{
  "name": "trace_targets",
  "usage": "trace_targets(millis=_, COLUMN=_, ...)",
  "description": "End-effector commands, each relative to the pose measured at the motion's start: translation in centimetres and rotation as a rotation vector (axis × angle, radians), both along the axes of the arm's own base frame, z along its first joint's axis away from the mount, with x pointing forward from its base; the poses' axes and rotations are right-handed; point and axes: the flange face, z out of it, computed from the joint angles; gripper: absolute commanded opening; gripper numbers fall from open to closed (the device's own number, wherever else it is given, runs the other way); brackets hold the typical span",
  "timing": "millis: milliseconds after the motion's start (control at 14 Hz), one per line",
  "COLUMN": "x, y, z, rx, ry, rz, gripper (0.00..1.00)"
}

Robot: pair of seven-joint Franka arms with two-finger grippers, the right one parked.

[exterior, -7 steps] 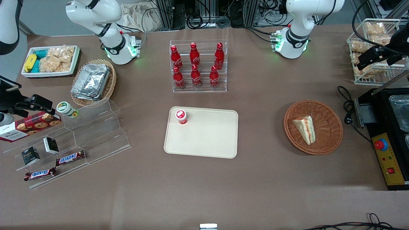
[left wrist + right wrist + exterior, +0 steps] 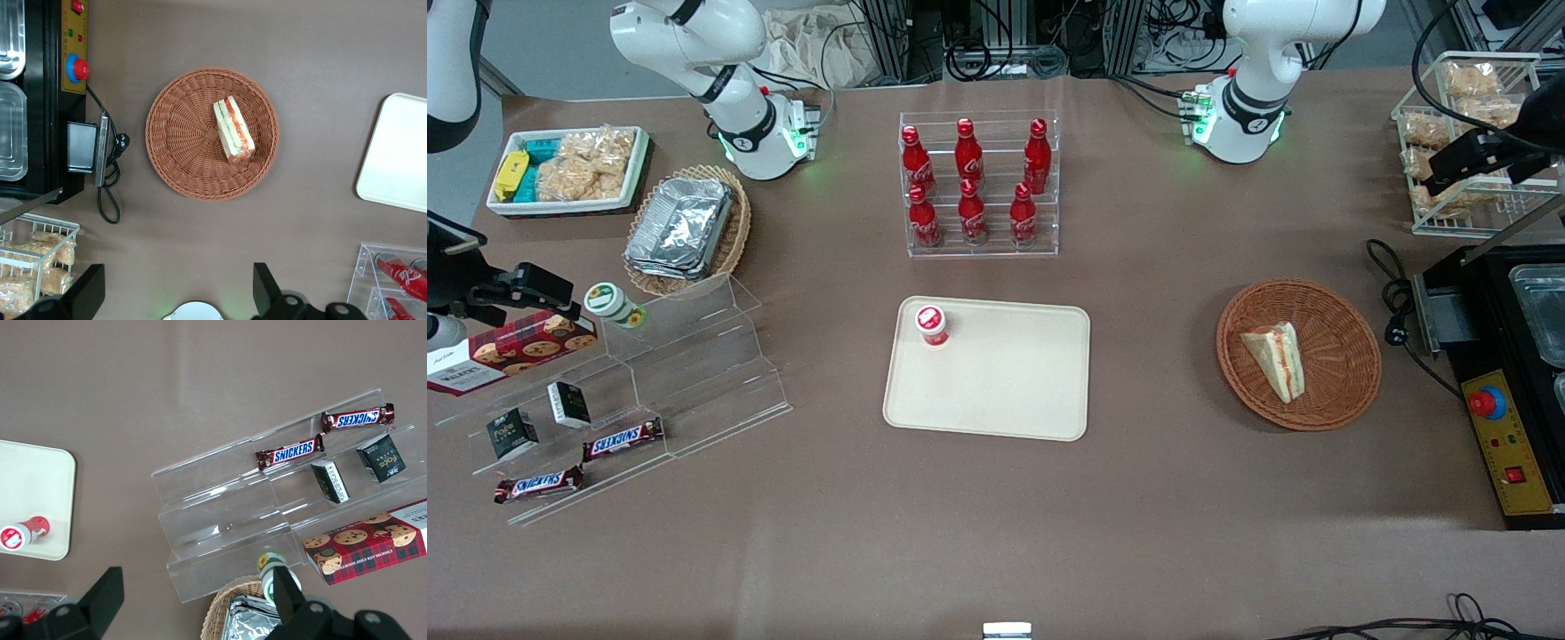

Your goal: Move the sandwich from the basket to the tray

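- The sandwich (image 2: 1274, 358) is lying in the round reddish-brown basket (image 2: 1343, 329), wedge on its side. In the wrist view you can see the orange and green filling stripes along the sandwich (image 2: 233, 131), and it sits a bit off the middle of the basket (image 2: 180, 127).
- The basket is down toward the working arm's end of the bench (image 2: 1156, 498).
- The pincer (image 2: 1480, 160) hangs high up over that end of the bench, above the wire rack of bagged snacks (image 2: 1463, 124), well apart from the basket. Its two dark fingers (image 2: 87, 293) are spread wide with nothing between them.
- The cream tray (image 2: 1005, 391) sits mid-bench, well apart from the basket. A small red-capped cup (image 2: 931, 324) stands on one corner of it, the rest of the tray is bare.
- The clear rack of red cola bottles (image 2: 978, 182) is farther from the front camera than the tray.
- A black appliance (image 2: 1507, 382) with a red button sits just beside the basket at the bench edge.
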Motion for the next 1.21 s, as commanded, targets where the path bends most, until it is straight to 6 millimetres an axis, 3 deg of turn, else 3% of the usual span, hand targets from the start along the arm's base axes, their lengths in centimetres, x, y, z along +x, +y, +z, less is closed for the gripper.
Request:
trace_targets(millis=0, x=1.8, y=-0.3, z=-2.4, rx=0.011, ry=0.04, rz=0.003, gripper=1.0)
trace_targets(millis=429, x=8.6, y=-1.4, z=-13.0, rx=0.016, ry=0.103, rz=0.264, gripper=1.0)
trace_targets(millis=643, x=10.7, y=-2.1, z=-20.2, rx=0.016, ry=0.109, rz=0.324, gripper=1.0)
trace_targets(millis=1000, x=11.1, y=-6.4, z=-31.5, rx=0.033, ry=0.094, rz=0.408, gripper=1.0)
trace_targets(millis=1143, x=9.8, y=-6.3, z=-34.9, rx=0.046, ry=0.106, rz=0.401, gripper=1.0)
